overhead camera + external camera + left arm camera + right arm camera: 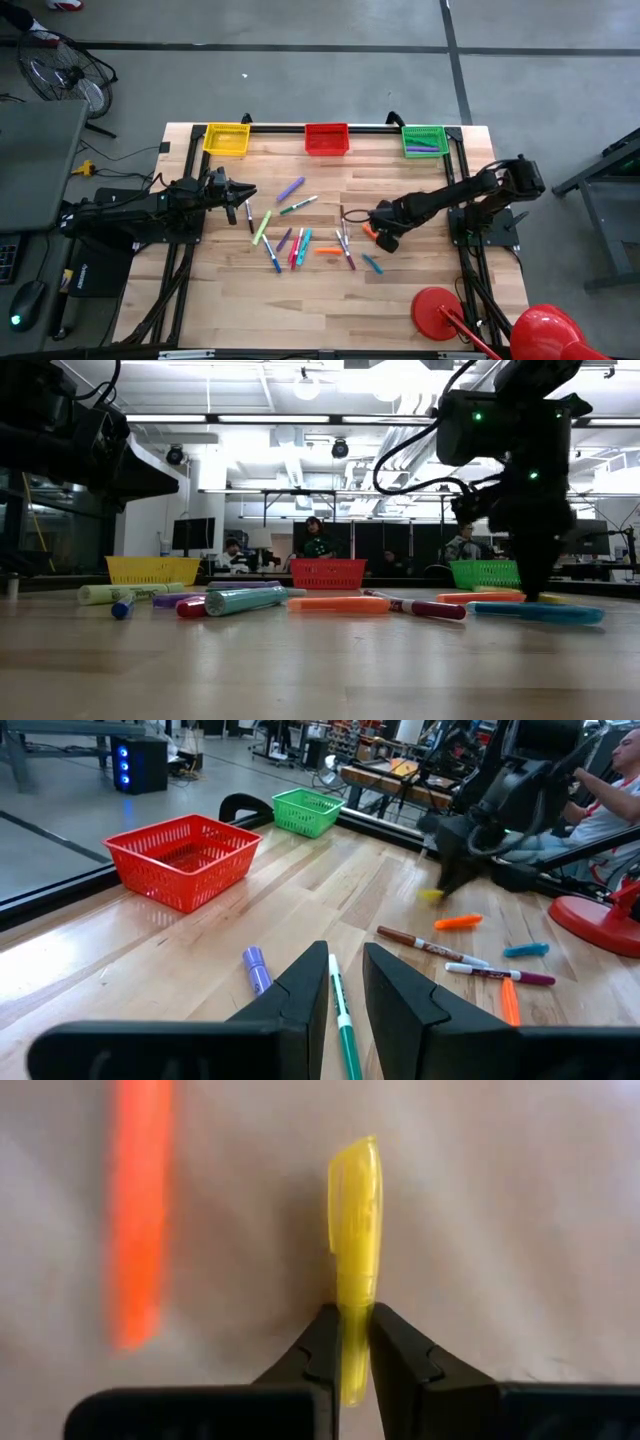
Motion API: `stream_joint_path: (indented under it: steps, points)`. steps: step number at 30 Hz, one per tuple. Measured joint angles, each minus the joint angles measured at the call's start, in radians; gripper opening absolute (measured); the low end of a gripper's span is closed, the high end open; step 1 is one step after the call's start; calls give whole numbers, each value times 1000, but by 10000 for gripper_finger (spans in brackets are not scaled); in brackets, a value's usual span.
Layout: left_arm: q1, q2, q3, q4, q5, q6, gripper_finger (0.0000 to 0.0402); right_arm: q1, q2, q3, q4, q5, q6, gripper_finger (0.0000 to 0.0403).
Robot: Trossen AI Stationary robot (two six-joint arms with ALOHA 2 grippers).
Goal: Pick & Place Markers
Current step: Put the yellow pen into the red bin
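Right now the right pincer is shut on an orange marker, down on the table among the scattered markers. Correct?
Not quite: the marker in the right pincer is yellow, not orange. The right wrist view shows the fingers closed on a yellow marker, while the orange marker lies free beside it. The rest holds: the pincer is down at the table among the scattered markers.
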Motion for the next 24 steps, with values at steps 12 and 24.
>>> stream_joint_path:
  steps: [12, 24]
  points:
    - [0, 0, 0, 0, 0, 0, 64, -41, -150, 32, -17, 20, -1, 26]
    - [0, 0, 0, 0, -1, 0, 64, -176, -122, 293, -50, 91, -216, 26]
